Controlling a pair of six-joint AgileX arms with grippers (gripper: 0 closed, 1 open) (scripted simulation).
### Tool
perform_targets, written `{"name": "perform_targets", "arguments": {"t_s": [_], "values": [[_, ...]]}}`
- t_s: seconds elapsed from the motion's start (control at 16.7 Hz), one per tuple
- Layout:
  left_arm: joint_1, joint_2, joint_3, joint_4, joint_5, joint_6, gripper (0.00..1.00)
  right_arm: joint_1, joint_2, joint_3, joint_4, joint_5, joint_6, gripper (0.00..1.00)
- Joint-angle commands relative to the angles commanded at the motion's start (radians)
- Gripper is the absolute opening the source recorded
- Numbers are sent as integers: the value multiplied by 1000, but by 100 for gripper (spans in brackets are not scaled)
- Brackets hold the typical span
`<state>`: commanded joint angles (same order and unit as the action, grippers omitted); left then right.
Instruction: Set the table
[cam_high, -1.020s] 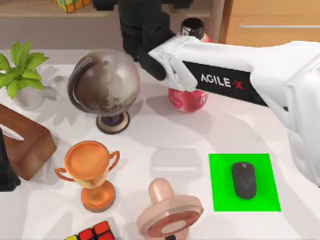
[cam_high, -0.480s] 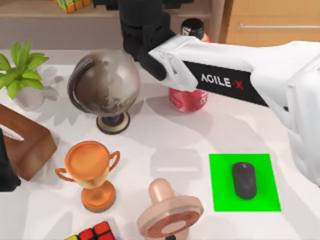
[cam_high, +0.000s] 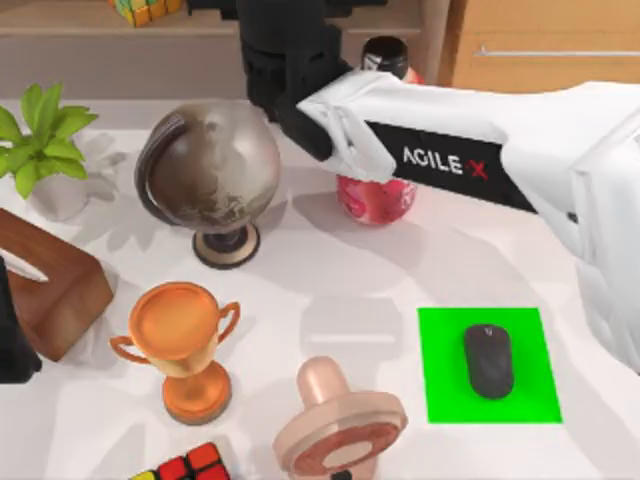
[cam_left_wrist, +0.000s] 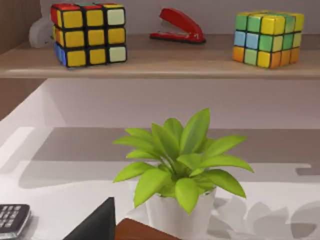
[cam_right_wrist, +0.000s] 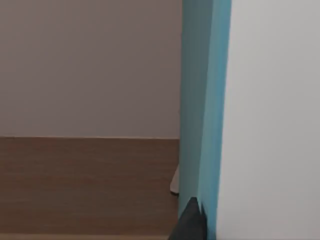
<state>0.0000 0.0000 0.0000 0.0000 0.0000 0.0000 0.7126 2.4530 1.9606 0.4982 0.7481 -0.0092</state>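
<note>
One wide white table (cam_high: 330, 280) spreads beneath and carries most of the objects in the top view. Largest above it is the right arm (cam_high: 470, 150), white with a black AGILE-X band, reaching from the right edge toward the far shelf, its dark wrist (cam_high: 290, 60) ending just behind and to the right of the globe (cam_high: 210, 175); whether its jaws are apart or together cannot be told. The globe, brown-grey on a round dark base, stands left of the middle and serves as the landmark. To the right of the globe, partly under the arm, stands a red bottle (cam_high: 378, 195) with a black cap. Left of the globe sits a green potted plant (cam_high: 40, 140) in a white pot, and in front of that lies a brown wooden block (cam_high: 55, 285). Directly in front of the globe stands an orange trophy (cam_high: 185, 345). In front and to the right of the globe lies a pinkish round-headed stamp-like piece (cam_high: 335, 420), tilted, and farther right a bright green mat (cam_high: 490, 365) with a black mouse (cam_high: 488, 360) resting on it. A colour cube (cam_high: 190, 465) sits in front of the trophy at the near edge. The left wrist view shows the plant near, with two colour cubes and a red stapler (cam_left_wrist: 177, 27) on a shelf behind; the left gripper's jaw state cannot be told.
</note>
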Motion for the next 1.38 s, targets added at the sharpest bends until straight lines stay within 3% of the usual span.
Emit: {"name": "perform_targets", "arguments": {"t_s": [1.38], "values": [[0, 0, 0, 0, 0, 0, 100, 52, -135, -185, 44, 49, 5, 0]]}}
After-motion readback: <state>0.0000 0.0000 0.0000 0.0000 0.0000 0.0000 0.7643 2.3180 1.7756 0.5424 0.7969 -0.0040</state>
